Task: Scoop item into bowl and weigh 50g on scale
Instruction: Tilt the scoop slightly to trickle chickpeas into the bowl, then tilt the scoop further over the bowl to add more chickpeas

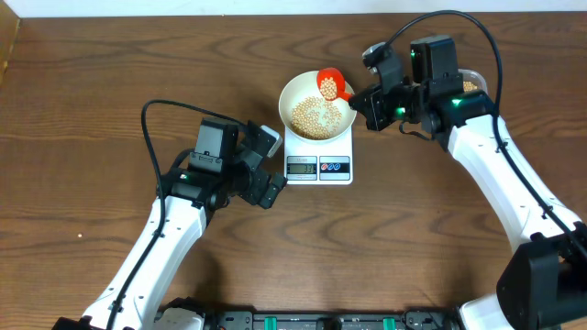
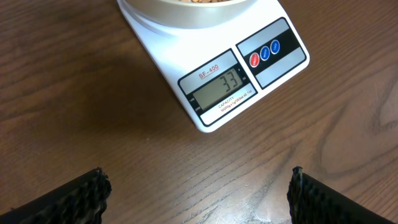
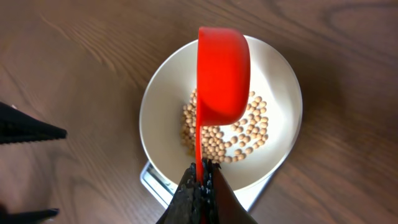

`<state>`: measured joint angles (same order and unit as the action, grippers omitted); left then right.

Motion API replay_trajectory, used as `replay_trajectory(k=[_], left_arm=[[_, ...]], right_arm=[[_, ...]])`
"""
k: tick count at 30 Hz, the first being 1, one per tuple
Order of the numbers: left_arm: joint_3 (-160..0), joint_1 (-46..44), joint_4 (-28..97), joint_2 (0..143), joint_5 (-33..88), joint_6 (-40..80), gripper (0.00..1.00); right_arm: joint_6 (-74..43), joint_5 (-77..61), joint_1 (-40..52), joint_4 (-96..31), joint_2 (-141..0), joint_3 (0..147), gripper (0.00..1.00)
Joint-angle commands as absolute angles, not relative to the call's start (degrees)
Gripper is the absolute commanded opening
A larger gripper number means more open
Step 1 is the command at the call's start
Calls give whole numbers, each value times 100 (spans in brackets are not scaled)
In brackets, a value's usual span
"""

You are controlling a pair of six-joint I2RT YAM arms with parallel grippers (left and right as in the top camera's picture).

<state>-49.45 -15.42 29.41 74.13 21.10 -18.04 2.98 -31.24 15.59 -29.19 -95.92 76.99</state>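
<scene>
Right gripper [image 3: 200, 173] clenches red scoop [image 3: 222, 74], its hollow visible above beans [image 3: 250, 134]; left gripper [image 2: 198, 186] released.

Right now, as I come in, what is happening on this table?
The right gripper is shut on the handle of a red scoop, held over the white bowl. The bowl stands on the scale and has beans in it. The display reads 33, so the target is not yet reached. The left gripper hangs open near the scale, holding nothing.
</scene>
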Motion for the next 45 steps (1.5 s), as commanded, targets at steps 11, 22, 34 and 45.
replay_trajectory(k=[11,22,34,45], left_arm=[[-4917,-1522,2934,7417,2139,-1835,93],[-4917,-1522,2934,7417,2141,-1835,93],[-4917,-1522,2934,7417,2141,-1835,93],[-4917,-1522,2934,7417,2139,-1835,93]], right_arm=[[1529,-2882,1789,-2941,-9452,7693,1],[1653,-2884,1789,-2926,-9452,7693,1],[1048,-2915,1686,-2912,-9452,7693,1],[690,-3380,1461,-2764,-9452,7693,1]])
